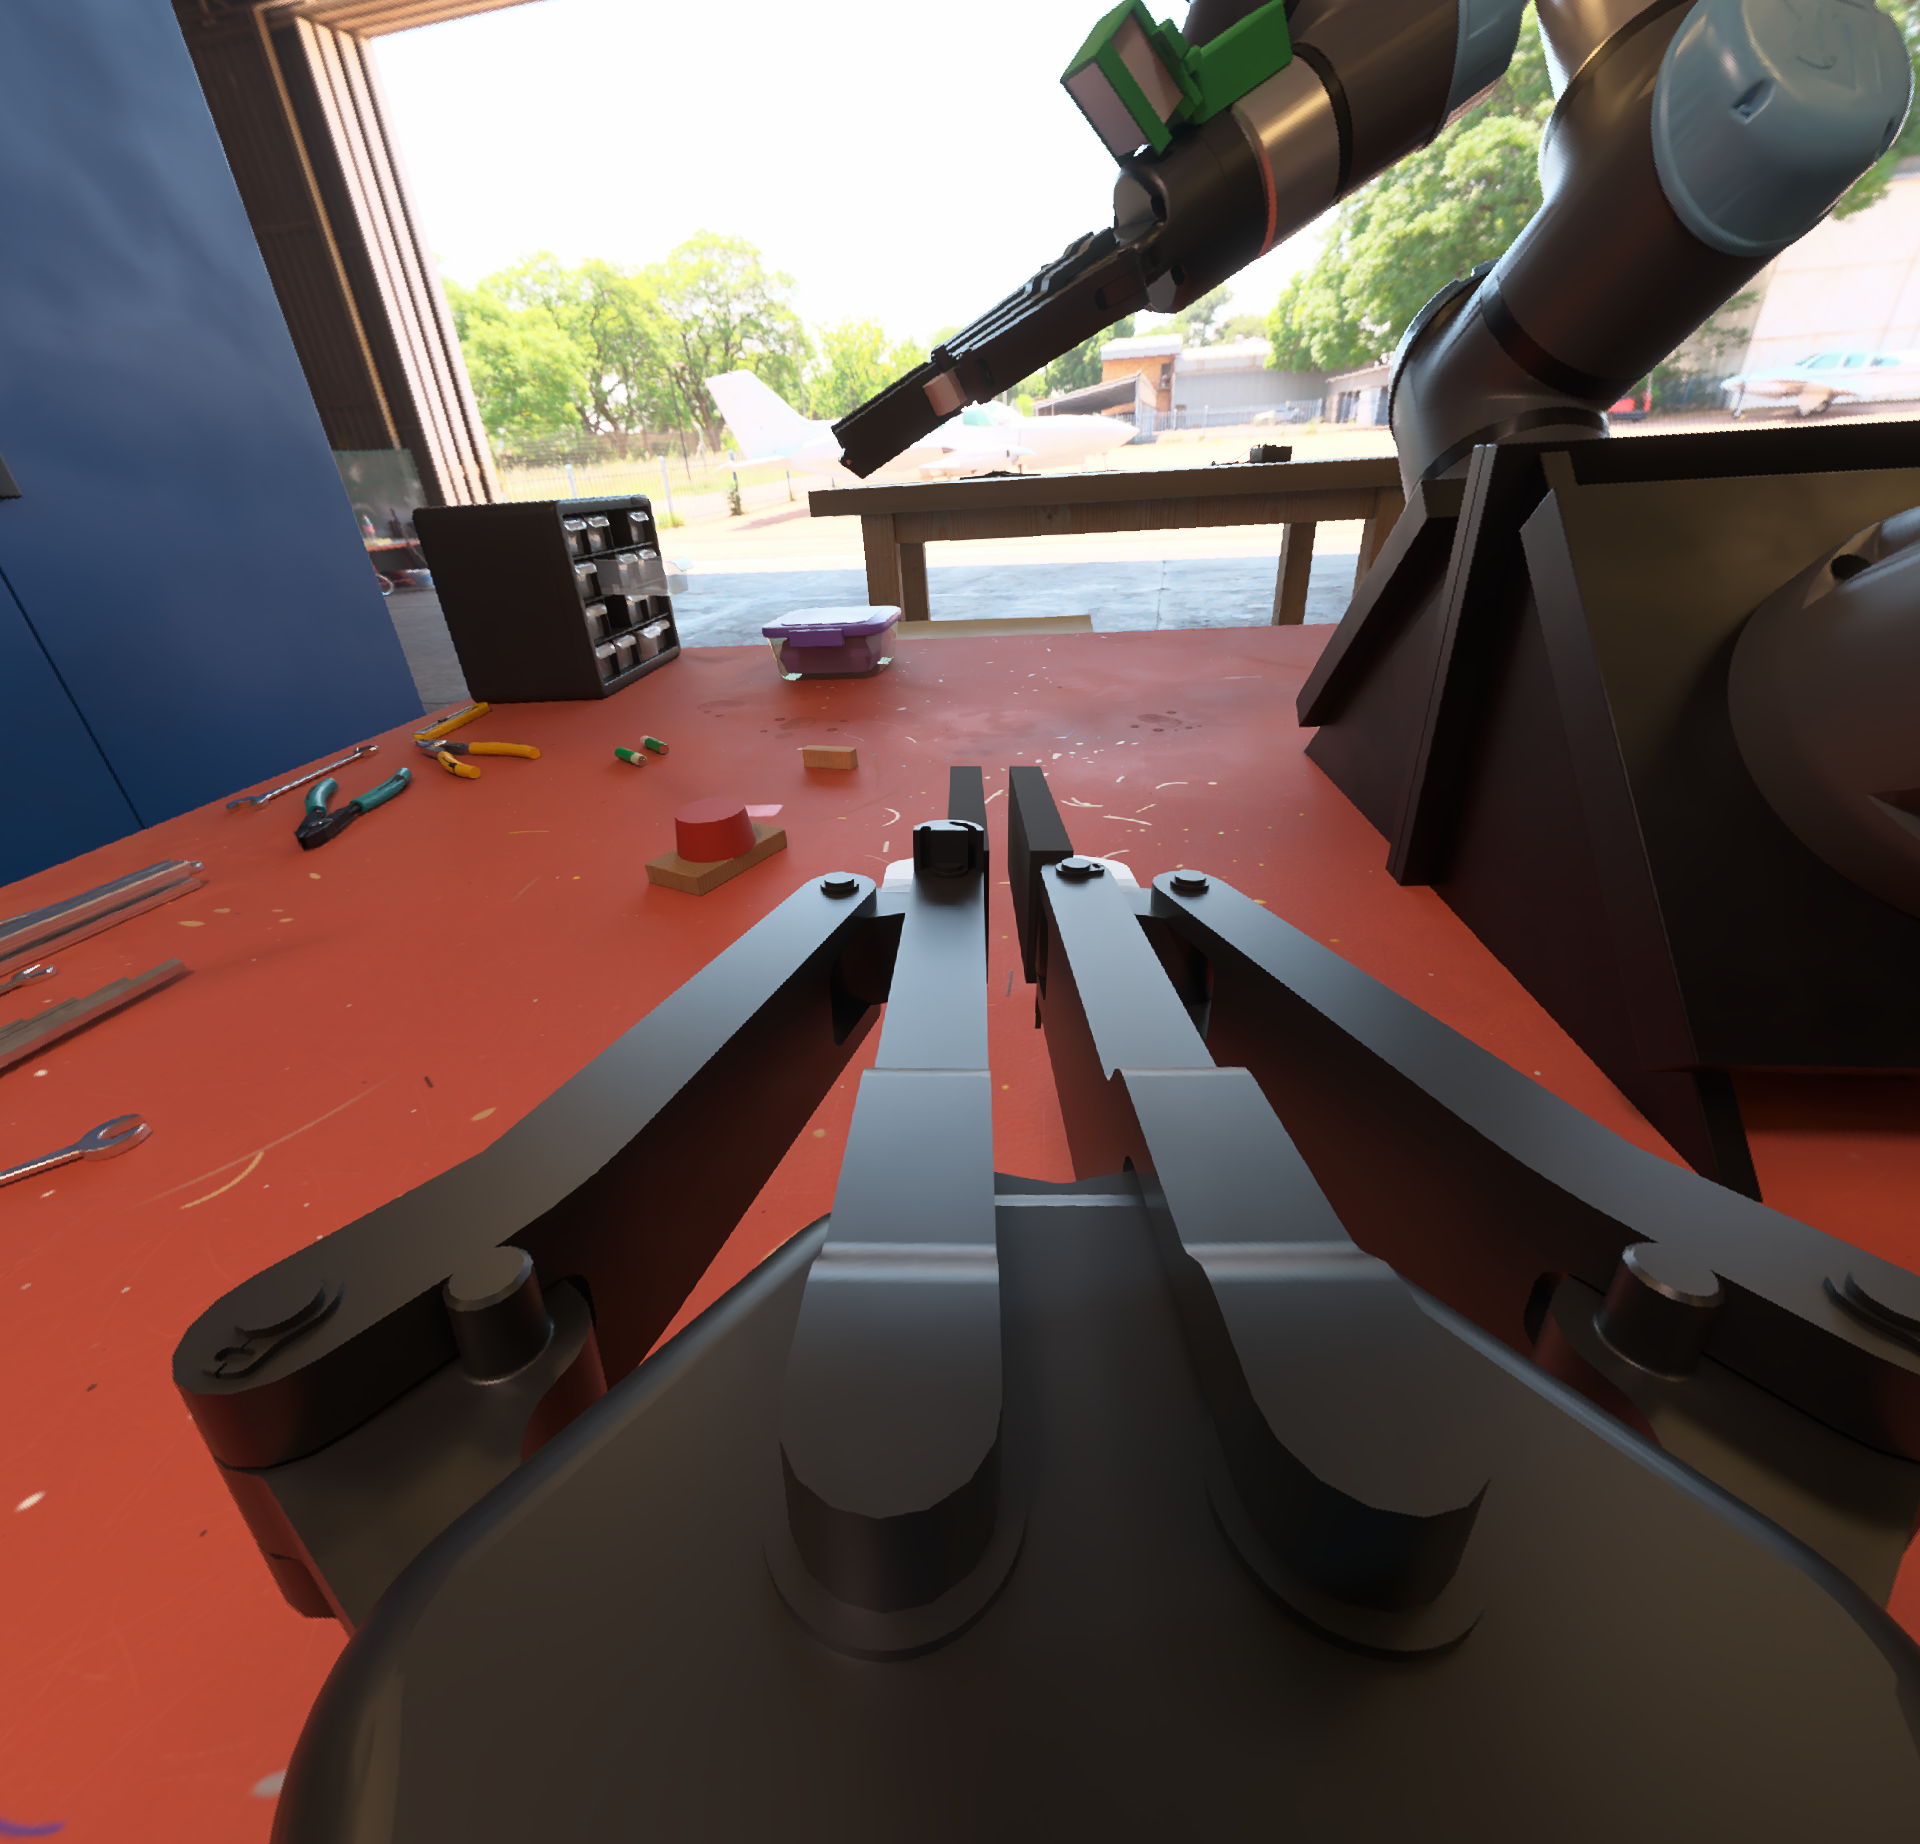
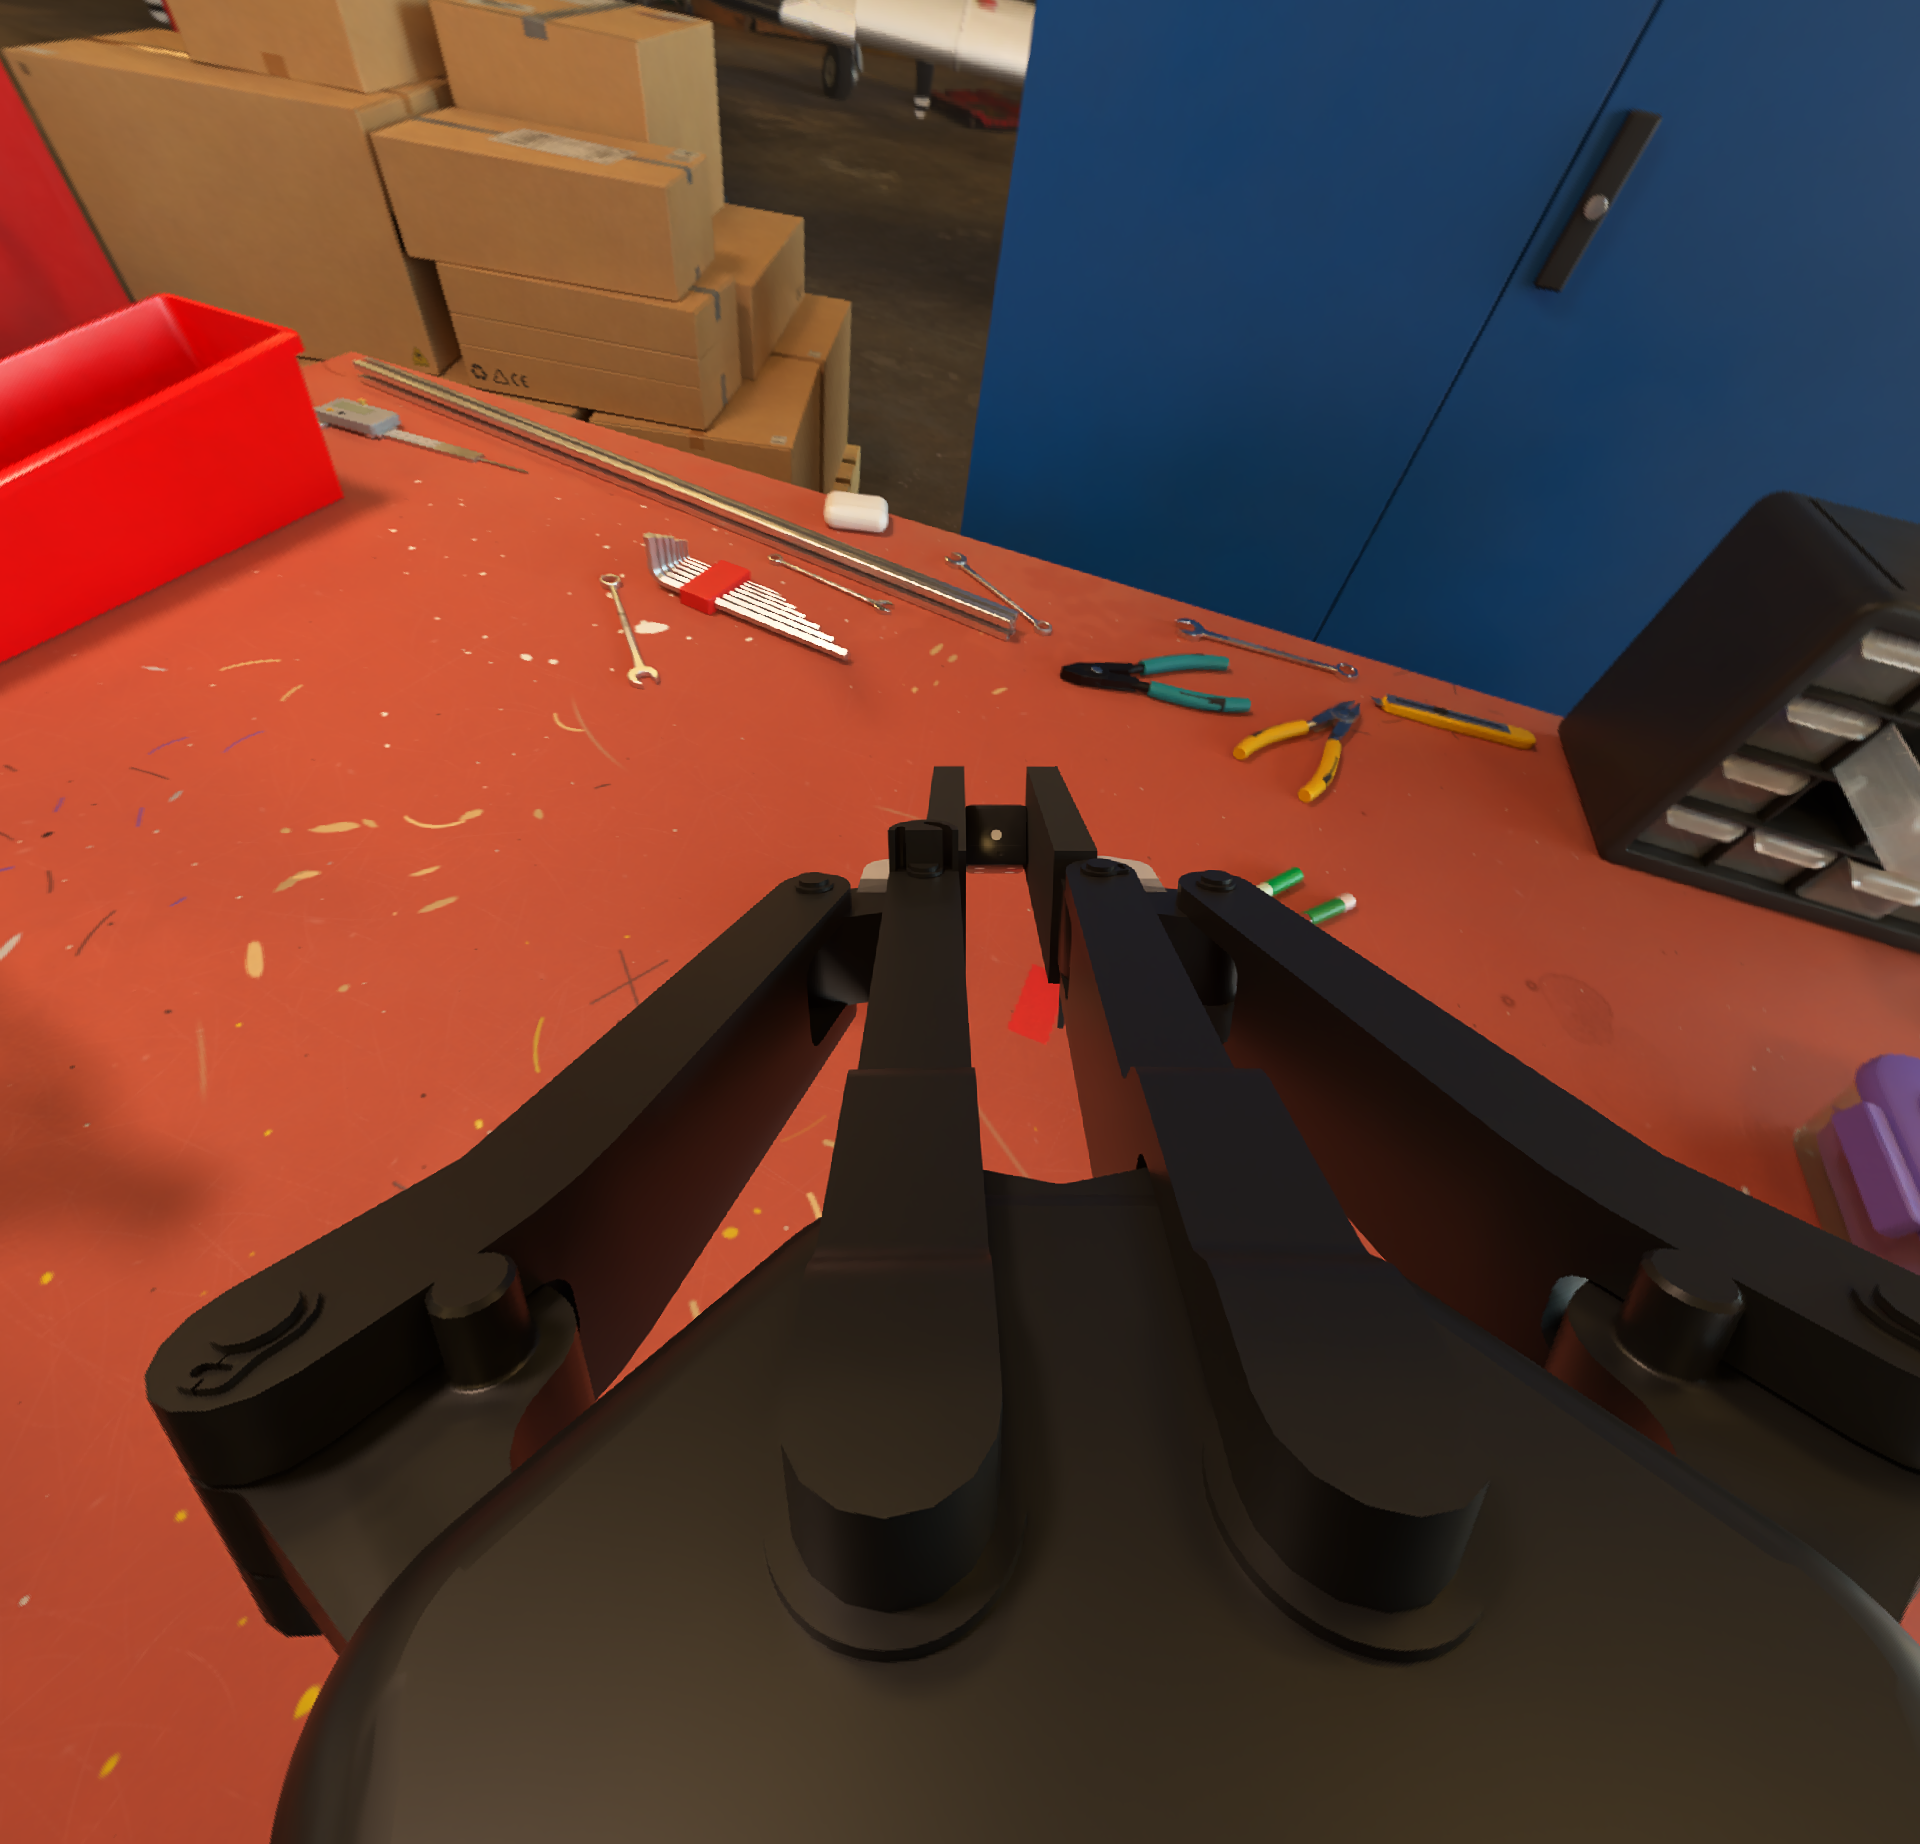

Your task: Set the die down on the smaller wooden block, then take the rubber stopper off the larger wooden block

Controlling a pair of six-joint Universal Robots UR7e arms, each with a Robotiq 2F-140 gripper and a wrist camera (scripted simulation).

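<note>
A red rubber stopper (image 1: 713, 828) stands on the larger wooden block (image 1: 717, 867) on the red table, left of and beyond my left gripper (image 1: 995, 807). That gripper is shut and empty, low over the table. The smaller wooden block (image 1: 829, 756) lies bare farther back. My right gripper (image 2: 995, 818) is shut on a small black die (image 2: 995, 835) with a white pip, held above the table. The right arm's gripper also shows high in the left wrist view (image 1: 904, 412). A red sliver (image 2: 1034, 1005) shows below, between the right fingers; I cannot tell what it is.
A black drawer cabinet (image 1: 551, 594) and a purple-lidded container (image 1: 831, 641) stand at the table's far side. Pliers (image 1: 348, 807), two green batteries (image 1: 640, 750), wrenches and metal rods lie to the left. A red bin (image 2: 156, 444) stands at one corner. The right arm's dark base (image 1: 1558, 755) rises on the right.
</note>
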